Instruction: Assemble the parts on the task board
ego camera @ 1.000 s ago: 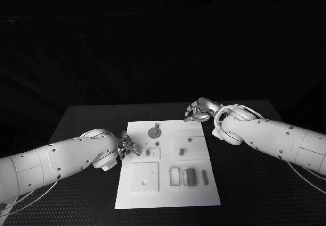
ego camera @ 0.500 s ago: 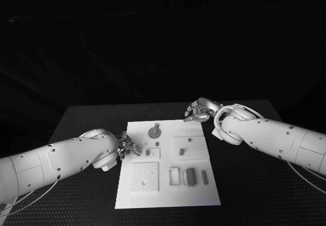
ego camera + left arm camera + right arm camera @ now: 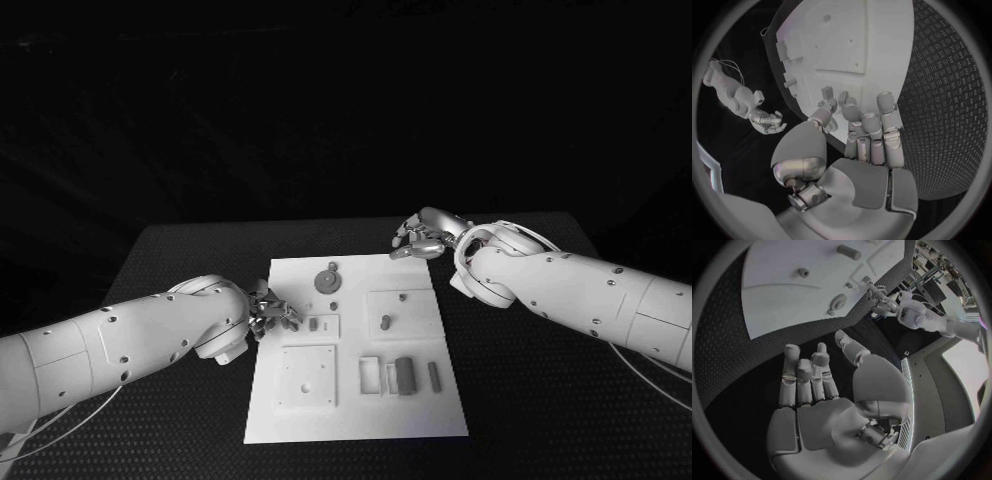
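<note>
The white task board (image 3: 361, 410) lies mid-table. On it are a round grey part (image 3: 330, 281), a small peg (image 3: 385, 322), a small part (image 3: 313, 323) in a square recess, and several grey bars (image 3: 405, 374). My left hand (image 3: 273, 313) hovers at the board's left edge, its fingertips just short of the small part. In the left wrist view the left hand (image 3: 864, 132) has bent fingers with nothing in them, reaching over the board (image 3: 861, 40). My right hand (image 3: 424, 238) hangs over the board's far right corner; the right hand (image 3: 814, 390) is empty above the board (image 3: 786, 295).
A raised square plate (image 3: 307, 375) with small holes sits on the board's near left. Black textured table (image 3: 548, 400) surrounds the board on all sides. The round part (image 3: 837, 301) and a peg (image 3: 803, 272) lie to the left of my right fingers.
My left hand has barely moved. The right hand and the parts have not moved.
</note>
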### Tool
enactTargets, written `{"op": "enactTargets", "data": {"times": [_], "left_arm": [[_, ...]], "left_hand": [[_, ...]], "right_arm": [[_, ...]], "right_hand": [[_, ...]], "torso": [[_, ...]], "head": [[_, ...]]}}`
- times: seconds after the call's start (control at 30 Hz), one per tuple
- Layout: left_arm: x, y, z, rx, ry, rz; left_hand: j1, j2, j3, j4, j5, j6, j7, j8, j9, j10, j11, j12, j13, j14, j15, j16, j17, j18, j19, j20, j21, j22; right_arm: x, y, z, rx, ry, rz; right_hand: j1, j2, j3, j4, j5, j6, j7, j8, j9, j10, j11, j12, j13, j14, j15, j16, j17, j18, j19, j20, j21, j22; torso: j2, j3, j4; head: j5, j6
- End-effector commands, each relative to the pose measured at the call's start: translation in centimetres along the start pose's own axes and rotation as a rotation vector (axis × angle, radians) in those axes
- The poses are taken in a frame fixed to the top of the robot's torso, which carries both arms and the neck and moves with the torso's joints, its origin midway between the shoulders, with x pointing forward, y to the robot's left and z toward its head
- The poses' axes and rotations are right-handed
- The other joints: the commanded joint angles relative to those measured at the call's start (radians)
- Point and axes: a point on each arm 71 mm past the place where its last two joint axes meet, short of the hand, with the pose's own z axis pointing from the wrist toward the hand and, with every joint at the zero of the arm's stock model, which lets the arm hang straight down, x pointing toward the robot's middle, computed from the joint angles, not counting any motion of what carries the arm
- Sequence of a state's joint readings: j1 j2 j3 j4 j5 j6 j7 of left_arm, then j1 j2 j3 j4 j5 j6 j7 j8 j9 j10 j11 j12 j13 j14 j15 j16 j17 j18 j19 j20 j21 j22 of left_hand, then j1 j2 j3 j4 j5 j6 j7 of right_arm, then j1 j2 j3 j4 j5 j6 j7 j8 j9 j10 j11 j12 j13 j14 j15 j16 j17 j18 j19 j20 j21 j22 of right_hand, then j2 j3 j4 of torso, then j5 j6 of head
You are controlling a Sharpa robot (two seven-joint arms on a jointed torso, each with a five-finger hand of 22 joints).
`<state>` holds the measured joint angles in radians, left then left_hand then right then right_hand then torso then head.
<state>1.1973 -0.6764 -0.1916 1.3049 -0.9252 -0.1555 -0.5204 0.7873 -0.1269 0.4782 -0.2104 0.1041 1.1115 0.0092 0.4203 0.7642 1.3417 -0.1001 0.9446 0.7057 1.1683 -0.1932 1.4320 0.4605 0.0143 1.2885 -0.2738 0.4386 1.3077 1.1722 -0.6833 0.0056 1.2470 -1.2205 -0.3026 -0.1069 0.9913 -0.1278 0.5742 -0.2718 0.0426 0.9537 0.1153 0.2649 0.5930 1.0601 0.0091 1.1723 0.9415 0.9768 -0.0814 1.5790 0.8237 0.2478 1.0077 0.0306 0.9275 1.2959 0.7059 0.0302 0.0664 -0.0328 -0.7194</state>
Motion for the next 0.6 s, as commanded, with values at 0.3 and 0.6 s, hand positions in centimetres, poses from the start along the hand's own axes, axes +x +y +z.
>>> {"op": "enactTargets", "data": {"times": [0.3, 0.6], "left_arm": [[0.06, -0.19, -0.03, 0.014, 0.002, -0.014], [0.00, -0.31, -0.04, 0.029, -0.008, 0.001]], "left_hand": [[0.020, 0.021, -0.002, -0.022, -0.002, 0.001, 0.002, -0.009, 0.007, -0.003, 0.000, 0.005, -0.001, -0.006, -0.001, 0.002, -0.001, -0.013, -0.004, -0.001, -0.002, 0.018], [0.042, 0.022, -0.006, -0.050, -0.005, 0.002, 0.003, -0.015, 0.012, -0.004, 0.001, 0.005, -0.002, -0.007, -0.001, 0.002, -0.001, -0.014, -0.003, -0.001, -0.003, 0.018]], "right_arm": [[0.07, 0.05, -0.01, -0.008, 0.010, -0.003], [0.08, 0.08, 0.01, -0.009, 0.010, -0.003]], "right_hand": [[-0.011, -0.002, 0.003, 0.002, 0.006, -0.003, 0.007, -0.005, 0.002, -0.008, 0.002, 0.005, -0.002, -0.001, -0.010, 0.003, -0.002, 0.014, -0.009, -0.001, -0.003, -0.001], [-0.011, -0.001, 0.003, 0.002, 0.006, -0.003, 0.007, -0.005, 0.002, -0.008, 0.002, 0.005, -0.002, -0.001, -0.010, 0.003, -0.002, 0.014, -0.009, -0.001, -0.003, -0.001]], "torso": [[0.000, -0.0003, -0.0002], [0.000, -0.0005, -0.0004]], "head": [[0.000, -0.001], [-0.001, 0.000]]}}
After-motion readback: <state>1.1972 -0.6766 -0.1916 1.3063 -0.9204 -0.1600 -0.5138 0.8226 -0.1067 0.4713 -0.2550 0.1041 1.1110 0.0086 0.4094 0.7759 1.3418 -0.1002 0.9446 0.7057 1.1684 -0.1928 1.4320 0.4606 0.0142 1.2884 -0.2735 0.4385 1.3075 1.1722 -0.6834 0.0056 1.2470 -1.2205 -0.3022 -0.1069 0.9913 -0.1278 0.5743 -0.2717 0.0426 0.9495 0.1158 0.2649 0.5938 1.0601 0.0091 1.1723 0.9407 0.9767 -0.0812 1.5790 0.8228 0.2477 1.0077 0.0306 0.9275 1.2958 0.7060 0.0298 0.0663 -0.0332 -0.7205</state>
